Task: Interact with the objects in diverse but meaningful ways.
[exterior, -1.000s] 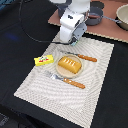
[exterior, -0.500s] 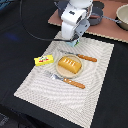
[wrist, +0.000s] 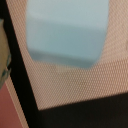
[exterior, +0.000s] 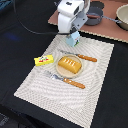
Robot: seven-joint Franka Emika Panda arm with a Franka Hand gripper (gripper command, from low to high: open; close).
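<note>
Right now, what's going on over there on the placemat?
The arm's gripper is at the light-blue carton near the placemat's far edge; whether the jaws hold it is unclear. The bread loaf sits mid-mat between the knife and fork, with the yellow packet beside them.

Light-blue carton (exterior: 74, 38); yellow packet (exterior: 44, 60) with red-green marks; orange ridged loaf (exterior: 69, 65); beige finely striped placemat (exterior: 100, 70); black worktop (exterior: 20, 45).
</note>
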